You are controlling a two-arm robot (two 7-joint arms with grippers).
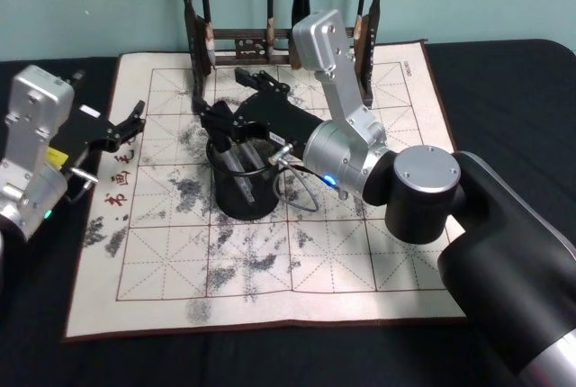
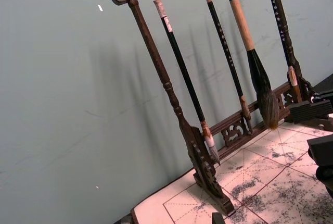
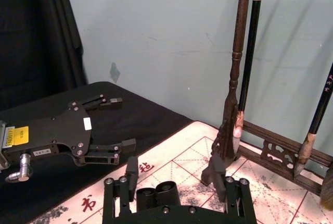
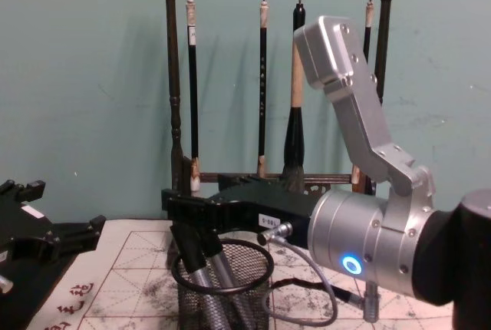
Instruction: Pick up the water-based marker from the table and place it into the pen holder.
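Chest view, two markers (image 4: 205, 288) in one pen holder (image 4: 222, 284), right claw (image 4: 188, 222) above.

Wire, wood, paper and brushed metal

The pen holder (image 1: 241, 191) is black wire mesh with a smooth solid rim, and the marker (image 4: 201, 284) inside it looks like grey matt plastic. The right gripper (image 1: 222, 128) is matt black, its arm housing satin silver metal. The mat (image 1: 360, 261) looks like soft cream paper or felt, ink-smudged, on black cloth (image 1: 504, 72). The brush rack (image 4: 175, 115) is dark carved wood with a slight sheen.
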